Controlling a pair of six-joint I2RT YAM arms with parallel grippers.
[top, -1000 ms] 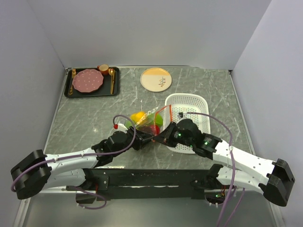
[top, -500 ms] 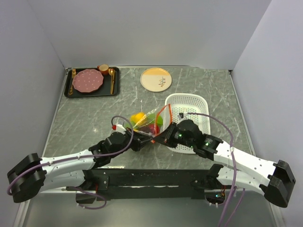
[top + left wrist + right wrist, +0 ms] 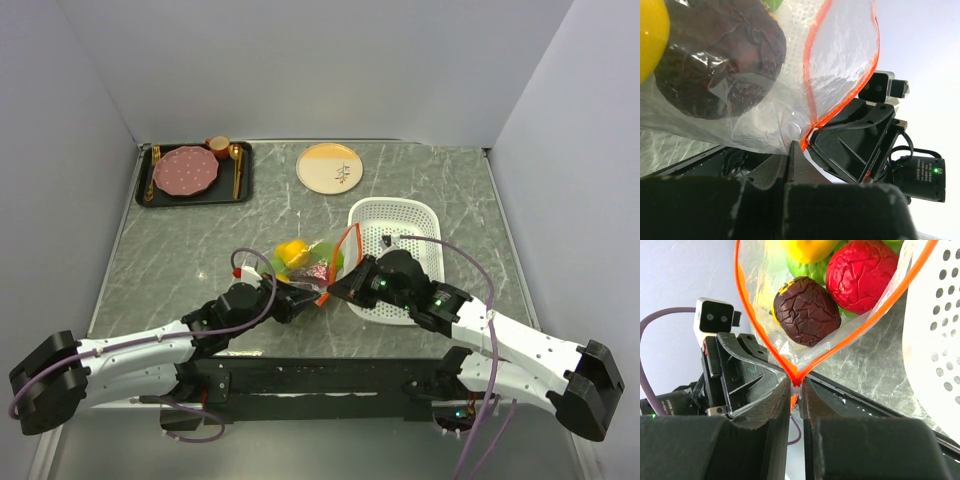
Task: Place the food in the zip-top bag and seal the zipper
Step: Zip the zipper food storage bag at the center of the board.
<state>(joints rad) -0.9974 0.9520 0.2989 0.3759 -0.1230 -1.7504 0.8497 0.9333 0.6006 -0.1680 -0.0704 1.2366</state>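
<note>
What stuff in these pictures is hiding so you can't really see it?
- Zipper slider: in no view; too small from the top, and both wrist views show only strip.
- Yellow piece: cut off by the left wrist view's edge.
- Green food: partly behind the maroon ball in the right wrist view; kind unclear.
- Right wrist camera's plug over the basket: too small from the top.

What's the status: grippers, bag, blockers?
Left gripper and right gripper shut on zip-top bag corner. Food inside, zipper gaping open. Basket close beside, nothing blocking.
</note>
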